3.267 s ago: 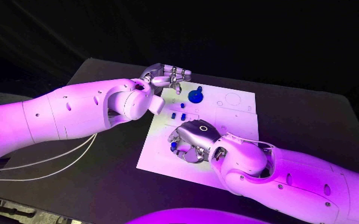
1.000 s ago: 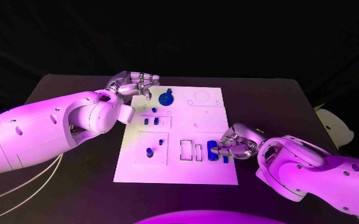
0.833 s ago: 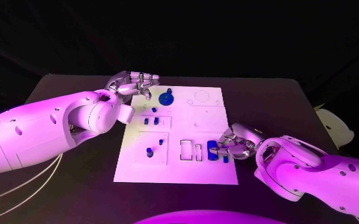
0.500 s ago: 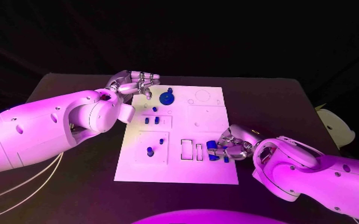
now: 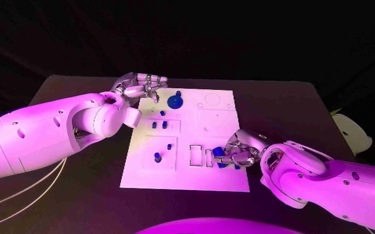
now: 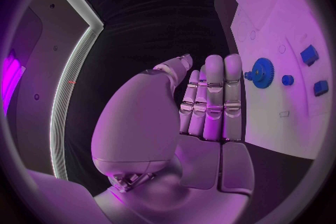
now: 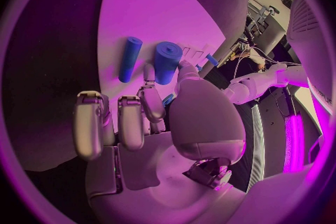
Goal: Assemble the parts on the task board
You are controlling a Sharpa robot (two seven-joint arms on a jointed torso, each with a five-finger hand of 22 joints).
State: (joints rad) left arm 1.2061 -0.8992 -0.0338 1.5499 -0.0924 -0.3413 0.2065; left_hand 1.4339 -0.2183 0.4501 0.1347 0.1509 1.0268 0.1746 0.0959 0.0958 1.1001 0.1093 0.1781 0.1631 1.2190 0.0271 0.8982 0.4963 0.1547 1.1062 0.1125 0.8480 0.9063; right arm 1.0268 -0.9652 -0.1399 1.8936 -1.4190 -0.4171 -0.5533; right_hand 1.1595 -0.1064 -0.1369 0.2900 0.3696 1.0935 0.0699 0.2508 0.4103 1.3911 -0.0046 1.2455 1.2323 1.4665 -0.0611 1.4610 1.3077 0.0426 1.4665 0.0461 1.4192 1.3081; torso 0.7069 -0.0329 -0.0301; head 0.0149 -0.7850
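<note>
Blue cylinder (image 5: 221, 156) is what I'm watching right now. Over the last second my right hand (image 5: 237, 150) has crept leftward along the near edge of the task board (image 5: 215, 117), and the cylinder has come with it, so it now sits right next to the pair of rectangular slots (image 5: 201, 155) instead of further out toward the board's right side. In the right wrist view the fingertips (image 7: 149, 79) touch the fat cylinder (image 7: 167, 63), with a slimmer blue peg (image 7: 129, 59) lying just beside it on the board. I think the fingers are closed around it in a pinch, but the palm hides the actual contact, so take that loosely. For the task that means the part is nearly lined up for seating, not in yet.

Left hand (image 5: 143, 88) hasn't budged: fingers straight and together, holding nothing, hovering off the board's far left corner near the blue gear (image 5: 176, 102). The other small blue parts (image 5: 159, 125) sit where they were.
</note>
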